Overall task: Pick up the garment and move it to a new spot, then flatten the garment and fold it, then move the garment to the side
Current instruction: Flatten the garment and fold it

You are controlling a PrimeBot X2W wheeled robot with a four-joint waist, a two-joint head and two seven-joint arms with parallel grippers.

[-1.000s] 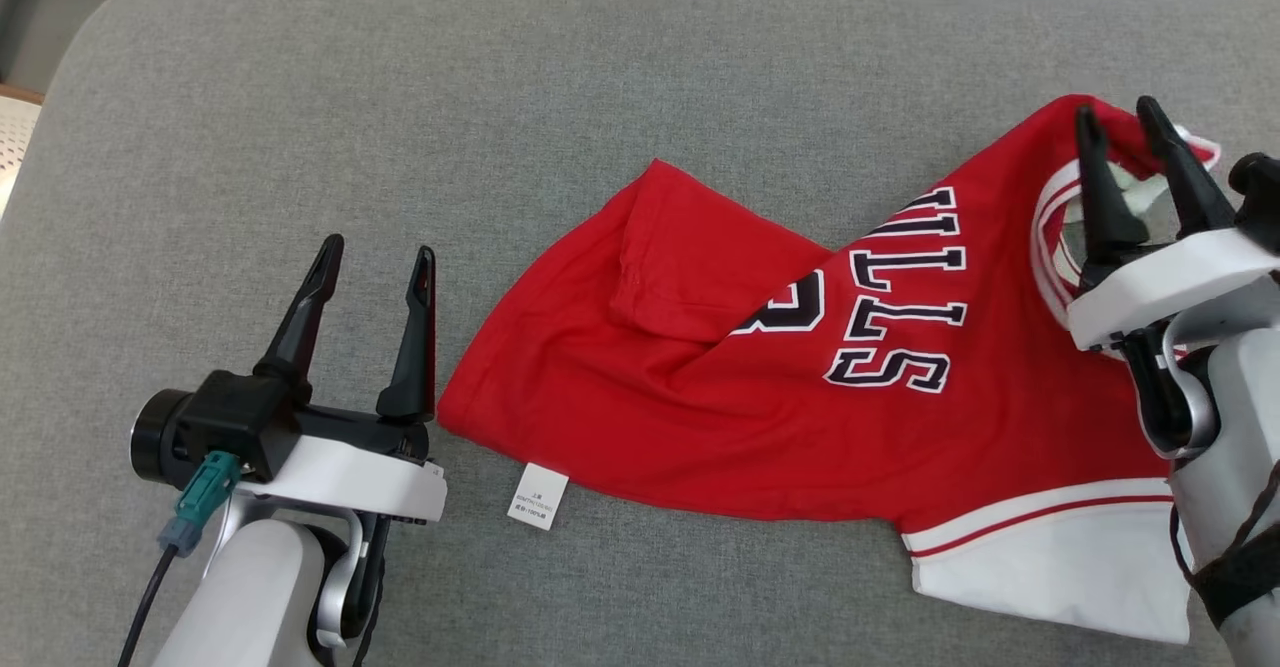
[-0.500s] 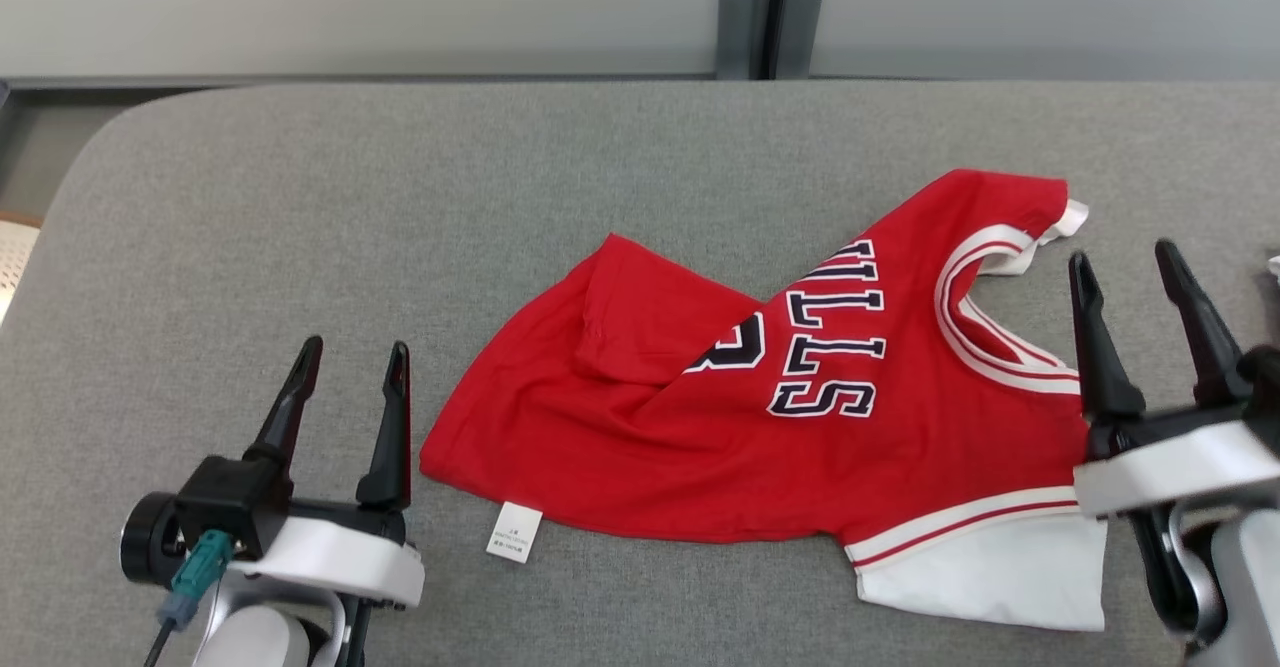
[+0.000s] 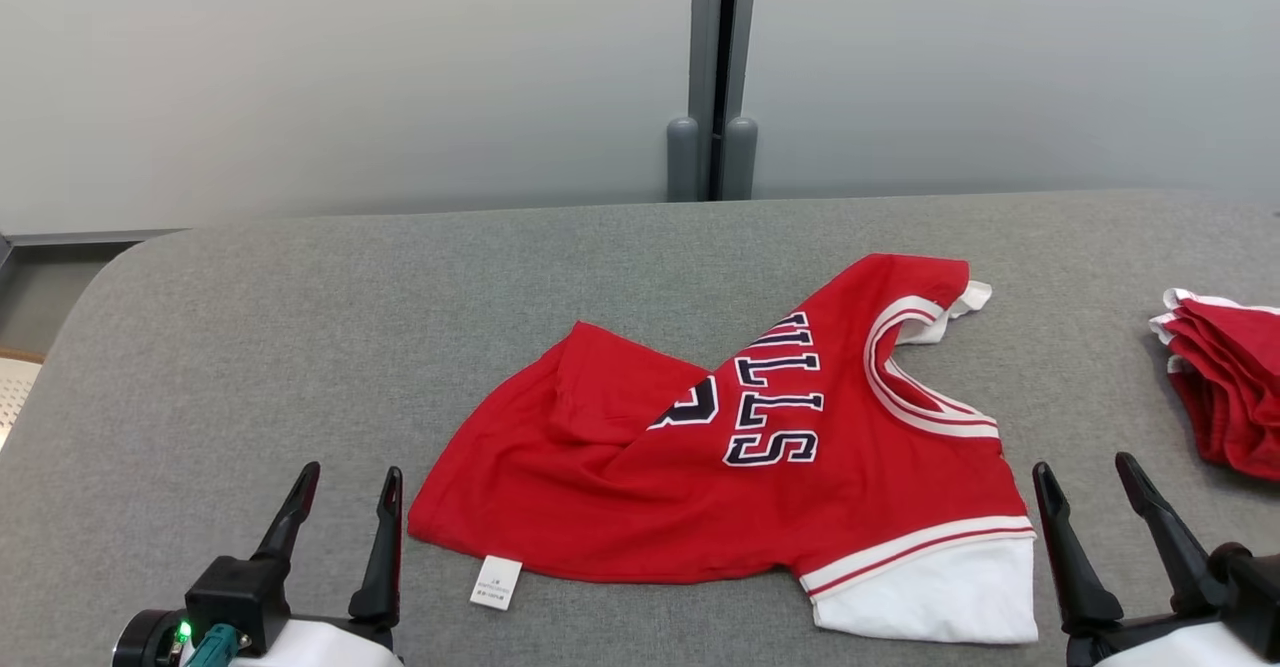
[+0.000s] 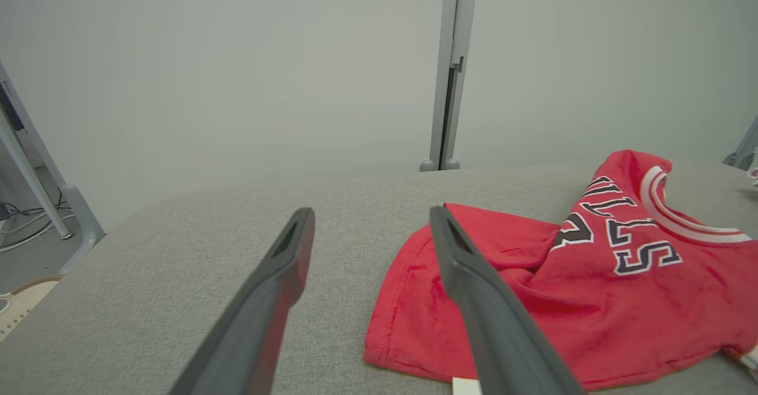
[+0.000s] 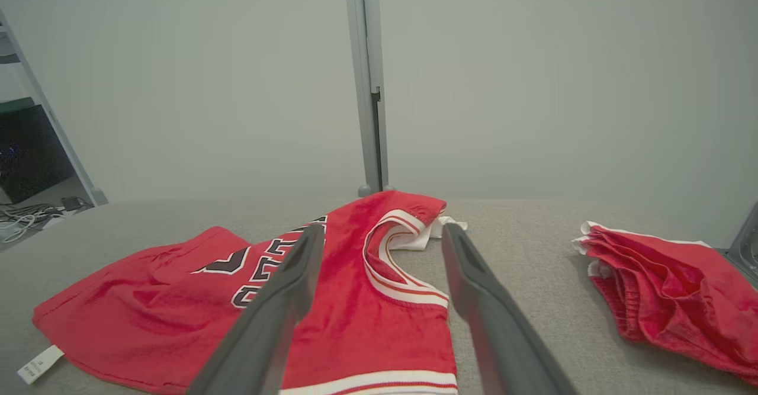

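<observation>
The garment (image 3: 740, 457) is a red jersey with dark lettering, white collar trim and a white sleeve. It lies crumpled on the grey table (image 3: 300, 347), and it appears in the left wrist view (image 4: 562, 276) and the right wrist view (image 5: 308, 300). A white care tag (image 3: 496, 582) sticks out at its near left edge. My left gripper (image 3: 345, 482) stands open just left of the garment's hem, holding nothing. To the right of the white sleeve, my right gripper (image 3: 1085, 472) is open and empty, apart from the cloth.
A second bundle of red and white cloth (image 3: 1225, 387) lies at the table's right edge, seen too in the right wrist view (image 5: 669, 288). A grey wall with a vertical post (image 3: 712, 77) stands behind the table. The table's rounded left corner drops to the floor.
My right gripper has opened wider and drawn back toward me. The garment still lies loose on the table. The head camera has tilted up, bringing the wall into view.
</observation>
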